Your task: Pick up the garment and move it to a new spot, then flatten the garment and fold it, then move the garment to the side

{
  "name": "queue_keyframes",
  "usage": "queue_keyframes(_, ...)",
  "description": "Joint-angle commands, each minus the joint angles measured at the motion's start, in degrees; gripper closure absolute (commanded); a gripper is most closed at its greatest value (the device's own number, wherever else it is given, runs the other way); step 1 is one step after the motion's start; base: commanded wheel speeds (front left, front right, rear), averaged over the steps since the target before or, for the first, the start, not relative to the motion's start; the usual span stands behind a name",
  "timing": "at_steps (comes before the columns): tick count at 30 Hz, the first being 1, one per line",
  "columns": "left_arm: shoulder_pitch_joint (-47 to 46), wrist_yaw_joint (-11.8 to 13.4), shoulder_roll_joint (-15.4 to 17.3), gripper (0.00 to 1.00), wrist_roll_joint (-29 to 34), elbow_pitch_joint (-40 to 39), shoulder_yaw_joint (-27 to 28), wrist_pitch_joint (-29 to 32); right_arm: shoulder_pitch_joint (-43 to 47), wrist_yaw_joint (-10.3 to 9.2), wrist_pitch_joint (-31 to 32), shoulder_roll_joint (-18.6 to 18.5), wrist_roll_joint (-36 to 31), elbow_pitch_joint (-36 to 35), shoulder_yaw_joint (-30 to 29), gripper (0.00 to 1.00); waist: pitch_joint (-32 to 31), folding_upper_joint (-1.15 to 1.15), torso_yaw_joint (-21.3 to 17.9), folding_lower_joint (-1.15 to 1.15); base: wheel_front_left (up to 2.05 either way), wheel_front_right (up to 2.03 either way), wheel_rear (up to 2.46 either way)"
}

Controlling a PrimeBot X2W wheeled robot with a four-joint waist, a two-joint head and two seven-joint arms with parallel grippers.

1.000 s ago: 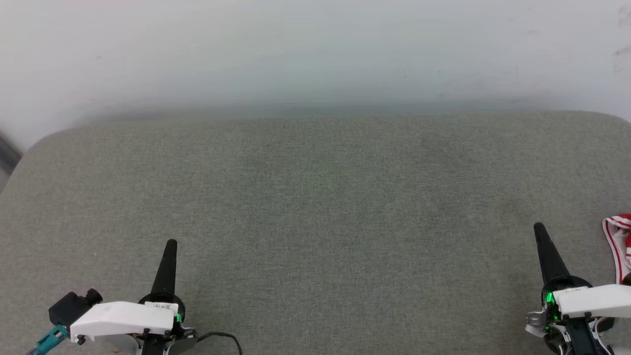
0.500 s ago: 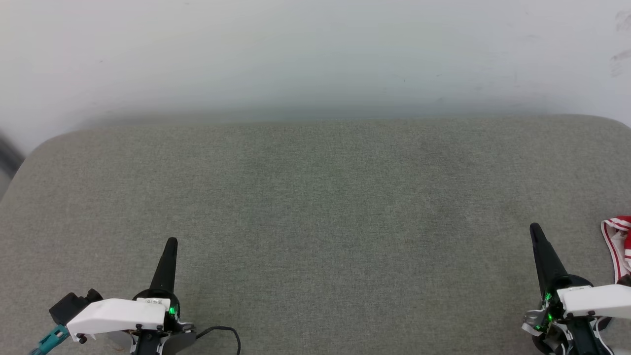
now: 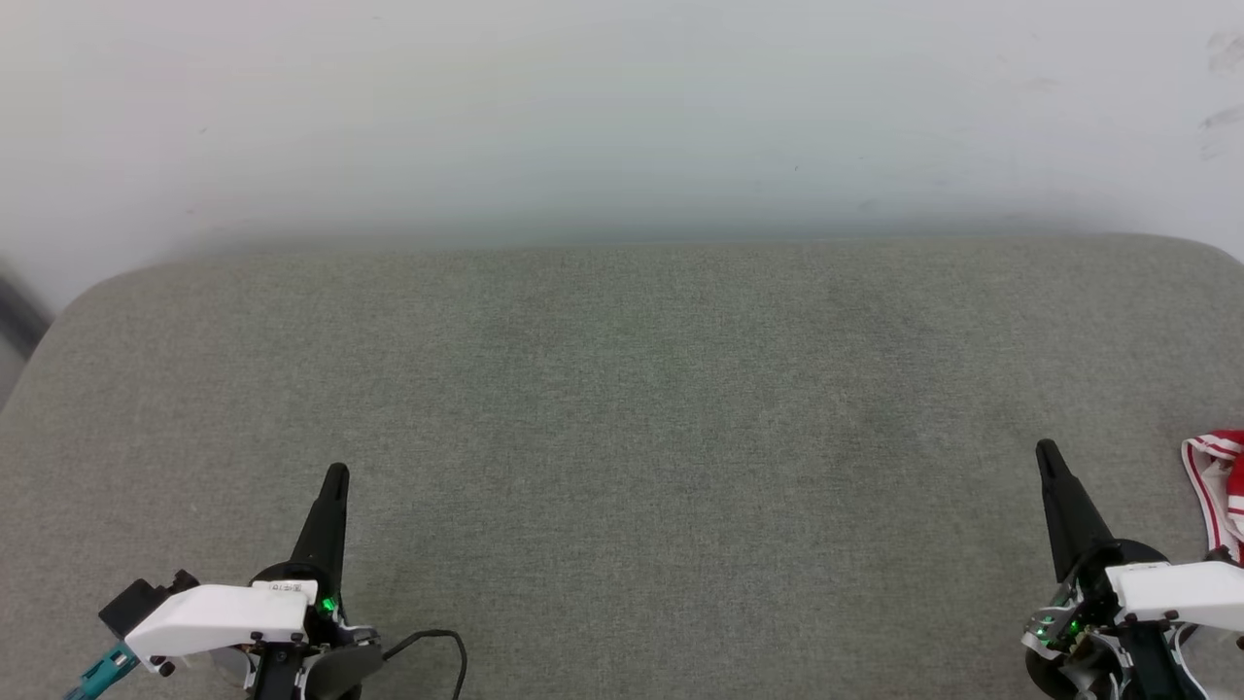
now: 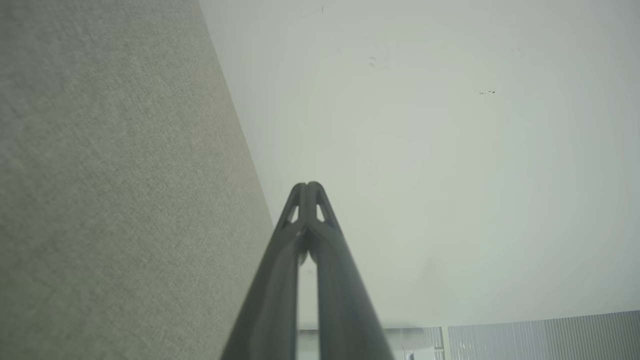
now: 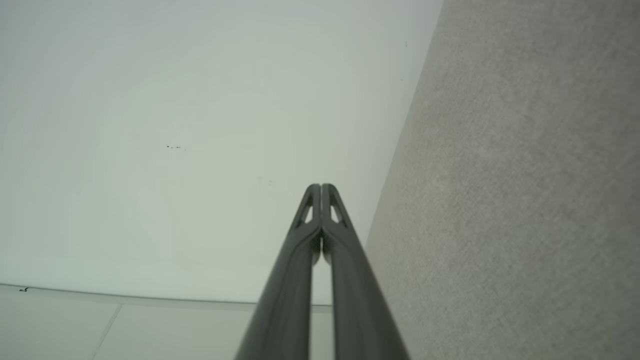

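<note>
Count: two grippers, one garment, one grey padded surface (image 3: pixel 622 418), one pale wall (image 3: pixel 622 107), one black cable (image 3: pixel 442 644).
Garment: a small part of the garment (image 3: pixel 1213 486) shows at the right edge of the head view, just below mid-height. It has red fabric with white-and-red striped trim, lies on the padded surface, and is cut off by the frame.
Edges: the surface's far edge crosses the upper third of the head view and curves down at the upper left and upper right corners. The wall rises behind it.
Open room: a wide stretch of bare grey fabric lies between the two grippers and reaches to the far edge.
Left gripper (image 3: pixel 335 474): at the lower left, its fingers point up the frame and lean slightly right. The jaws are pressed together with nothing between them. The cable loops beside its base.
Right gripper (image 3: pixel 1045 450): at the lower right, its fingers lean up and left. It is clenched and empty, and its tip stands just left of the garment, apart from it.
Wrist views: each pair of fingers meets at the tip, with wall and fabric beyond.
</note>
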Motion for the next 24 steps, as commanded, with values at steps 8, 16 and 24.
queue_keyframes(8,-1.2,-0.2,-0.2,1.0,-4.0,0.8,0.5,1.2,-1.2,-0.02,1.2,0.6,3.6,0.5,-0.4,1.0,-0.4,0.0,0.0,0.0,0.0,0.0,0.0)
queue_keyframes(16,-1.5,-0.3,-0.3,1.0,-7.0,1.5,0.9,2.1,-1.4,-0.02,2.0,1.0,6.3,0.8,-0.6,1.0,-0.8,0.0,0.0,0.0,0.0,0.0,0.0)
queue_keyframes(24,-1.4,-0.3,-0.4,1.0,-6.6,1.4,1.1,2.3,-1.3,-0.02,2.0,1.0,5.9,0.8,-0.7,1.0,-0.8,0.0,0.0,0.0,0.0,0.0,0.0)
